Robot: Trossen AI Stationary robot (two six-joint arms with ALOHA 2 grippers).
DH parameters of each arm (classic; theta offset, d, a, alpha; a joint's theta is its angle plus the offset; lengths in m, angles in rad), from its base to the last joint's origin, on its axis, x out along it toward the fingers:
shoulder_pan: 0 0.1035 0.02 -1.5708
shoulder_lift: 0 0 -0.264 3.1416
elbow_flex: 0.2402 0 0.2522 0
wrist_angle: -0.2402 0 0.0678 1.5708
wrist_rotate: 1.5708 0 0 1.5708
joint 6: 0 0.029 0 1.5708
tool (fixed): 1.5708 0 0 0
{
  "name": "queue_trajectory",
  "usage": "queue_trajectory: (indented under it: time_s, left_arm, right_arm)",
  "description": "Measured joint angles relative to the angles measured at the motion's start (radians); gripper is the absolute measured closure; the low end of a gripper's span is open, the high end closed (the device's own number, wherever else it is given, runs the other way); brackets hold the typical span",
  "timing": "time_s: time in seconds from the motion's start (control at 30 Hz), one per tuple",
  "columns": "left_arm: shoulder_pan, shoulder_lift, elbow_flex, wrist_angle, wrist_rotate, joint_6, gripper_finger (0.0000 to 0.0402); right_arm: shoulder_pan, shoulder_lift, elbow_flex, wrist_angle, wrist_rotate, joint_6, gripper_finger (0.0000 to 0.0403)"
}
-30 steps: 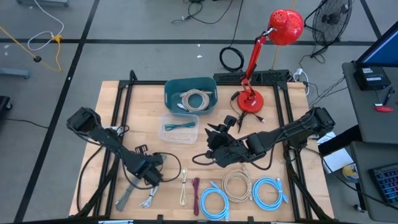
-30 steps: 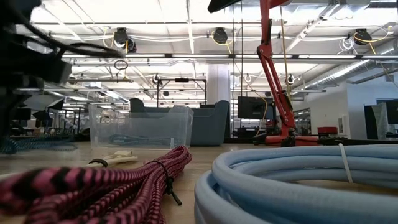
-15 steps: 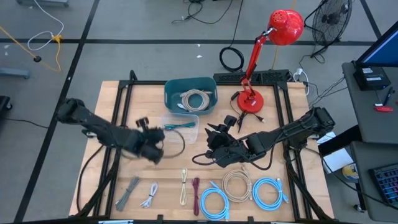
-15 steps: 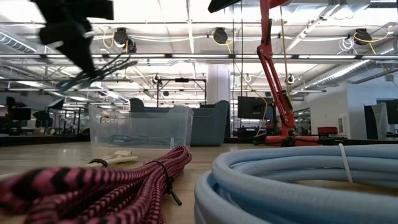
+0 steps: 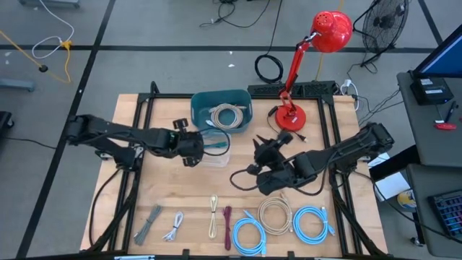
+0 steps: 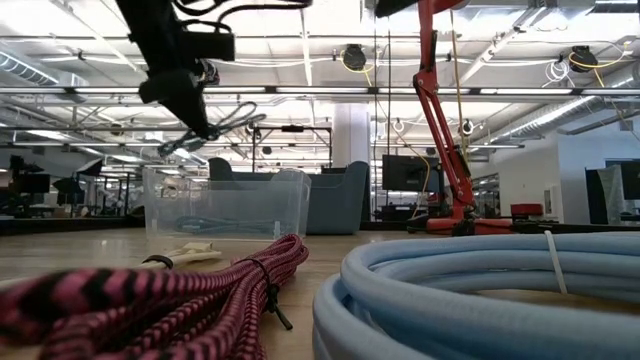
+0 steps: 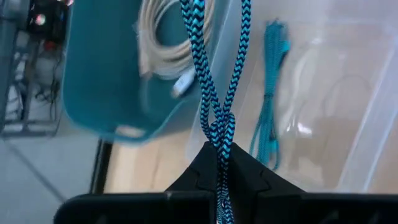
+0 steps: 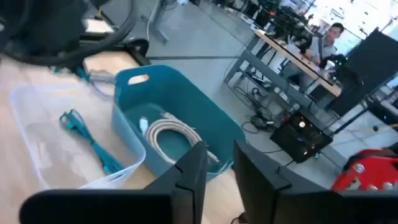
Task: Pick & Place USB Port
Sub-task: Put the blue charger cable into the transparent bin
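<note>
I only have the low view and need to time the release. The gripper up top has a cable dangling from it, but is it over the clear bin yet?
Observer: Seen from above, the left gripper hangs at the clear bin's left edge, not over its middle.
Operator: How is the cable held?
Observer: The left wrist view shows the blue braided cable pinched between shut fingers, with the clear bin below it.
Operator: Is the other arm in the way?
Observer: No. The right gripper sits open and empty to the right of the bin, apart from it.
</note>
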Motion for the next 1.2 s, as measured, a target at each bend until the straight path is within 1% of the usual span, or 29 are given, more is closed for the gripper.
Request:
queue_trajectory:
  time_s: [0.17,0.3,0.4,0.57,0.77,0.93,1.13,1.2]
  left_arm:
    - [0.015,0.062,0.0,0.111,0.098,0.095,0.0391]
    - [0.016,0.115,0.0,0.186,0.143,0.164,0.0391]
    - [0.023,0.155,0.0,0.215,0.189,0.181,0.0391]
    - [0.035,0.232,-0.001,0.213,0.206,0.19,0.0391]
    - [0.047,0.303,-0.001,0.205,0.263,0.191,0.0391]
    - [0.062,0.321,-0.001,0.206,0.333,0.204,0.0388]
    - [0.082,0.319,-0.001,0.207,0.336,0.216,0.0392]
    - [0.089,0.319,-0.001,0.208,0.355,0.216,0.0392]
  right_arm:
    - [0.0,-0.023,-0.011,-0.104,-0.001,0.129,0.0352]
    - [0.0,-0.037,-0.048,-0.103,-0.002,0.136,0.0366]
    - [-0.007,-0.049,-0.064,-0.101,-0.001,0.139,0.0376]
    - [-0.009,-0.051,-0.077,-0.101,-0.002,0.138,0.0389]
    - [-0.009,-0.052,-0.077,-0.099,-0.002,0.137,0.0395]
    - [-0.009,-0.052,-0.077,-0.098,-0.002,0.136,0.0395]
    - [-0.009,-0.052,-0.077,-0.097,-0.003,0.135,0.0395]
    - [-0.009,-0.052,-0.077,-0.097,-0.003,0.135,0.0395]
